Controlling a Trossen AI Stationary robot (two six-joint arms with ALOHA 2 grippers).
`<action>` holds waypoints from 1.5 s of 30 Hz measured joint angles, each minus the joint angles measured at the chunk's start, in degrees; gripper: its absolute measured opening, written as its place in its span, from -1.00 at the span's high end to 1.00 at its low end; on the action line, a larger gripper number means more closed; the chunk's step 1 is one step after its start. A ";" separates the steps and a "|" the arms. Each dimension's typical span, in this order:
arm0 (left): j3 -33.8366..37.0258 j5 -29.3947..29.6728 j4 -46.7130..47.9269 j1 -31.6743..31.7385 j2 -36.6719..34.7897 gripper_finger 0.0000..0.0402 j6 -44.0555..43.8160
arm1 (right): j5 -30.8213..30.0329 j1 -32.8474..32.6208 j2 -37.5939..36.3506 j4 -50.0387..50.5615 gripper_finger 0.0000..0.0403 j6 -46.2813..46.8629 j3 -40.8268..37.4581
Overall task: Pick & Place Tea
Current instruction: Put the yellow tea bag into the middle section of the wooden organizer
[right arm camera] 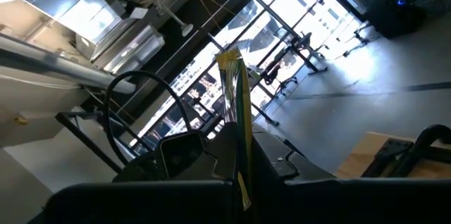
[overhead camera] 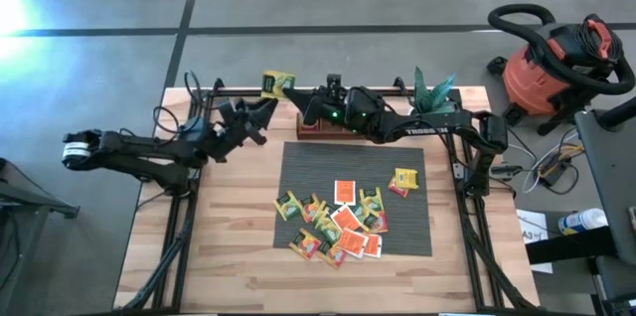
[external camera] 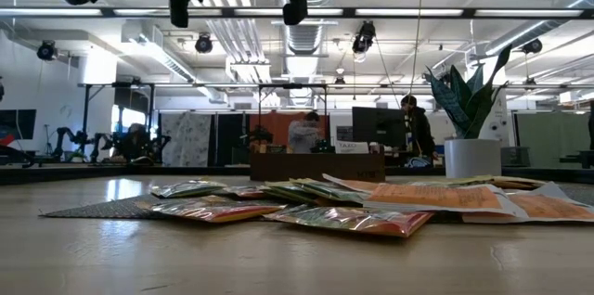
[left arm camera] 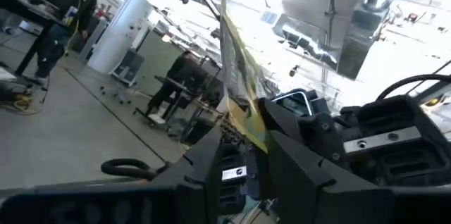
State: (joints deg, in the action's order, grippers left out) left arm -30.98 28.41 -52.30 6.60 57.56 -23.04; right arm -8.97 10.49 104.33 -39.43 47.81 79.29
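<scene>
Yellow tea sachet (overhead camera: 277,81) raised above the table's far edge, pinched by the right gripper alone, the left gripper (overhead camera: 266,107) still part open at it; edge-on in both wrist views (left arm camera: 239,90) (right arm camera: 236,104). Remaining tea sachets (overhead camera: 338,222) scattered on the grey ribbed mat (overhead camera: 298,167); wooden tray (overhead camera: 316,129) behind the mat

Bare table (overhead camera: 234,227) left of the grey mat (overhead camera: 298,162), open for passage. Mat's near half crowded with tea sachets (overhead camera: 343,225). Far edge blocked by both arms, wooden tray (overhead camera: 310,127) and potted plant (overhead camera: 433,90).
</scene>
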 joint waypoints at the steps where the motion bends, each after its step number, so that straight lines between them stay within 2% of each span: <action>1: 0.00 0.00 -0.24 0.20 0.00 0.46 -0.14 | 0.00 -0.12 0.00 0.02 0.94 0.00 0.00; 9: -0.21 -1.26 -0.21 2.16 -0.02 0.46 -1.54 | 0.19 -0.91 0.00 0.19 0.94 -0.27 0.00; 13: -0.35 -2.13 -0.20 2.35 -0.02 0.55 -2.53 | 0.27 -0.99 0.00 1.08 0.91 -0.43 0.00; 21: -0.37 -3.35 -0.08 2.40 -0.02 0.94 -2.51 | 0.63 -1.16 0.00 3.73 0.67 -0.42 -0.02; 27: -0.37 -4.01 1.18 2.40 -0.07 0.97 -2.07 | 0.65 -1.14 0.00 5.04 0.50 -2.01 -0.02; 30: -0.37 -4.10 3.44 2.39 -0.61 0.97 -0.47 | 3.51 -1.10 -0.18 9.44 0.41 -5.33 -0.02; 34: -0.39 -4.11 11.58 2.39 -3.57 0.98 2.59 | 6.11 -1.14 -1.22 17.85 0.30 -9.05 -0.04; 39: -0.39 -5.67 31.81 2.39 -9.23 0.98 4.34 | 8.65 -0.47 -4.00 31.33 0.22 -14.19 -0.06; 42: -0.39 -11.49 43.53 2.42 -11.52 0.98 3.67 | 10.71 -0.29 -5.77 36.76 0.20 -19.83 -0.07; 45: -0.50 -18.57 48.75 2.35 -11.72 0.98 3.64 | 14.88 -0.36 -6.23 40.51 0.20 -28.03 0.52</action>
State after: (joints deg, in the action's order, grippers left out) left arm -31.48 9.83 -3.55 8.95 45.84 -19.40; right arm 5.91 10.13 98.10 1.07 19.78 79.80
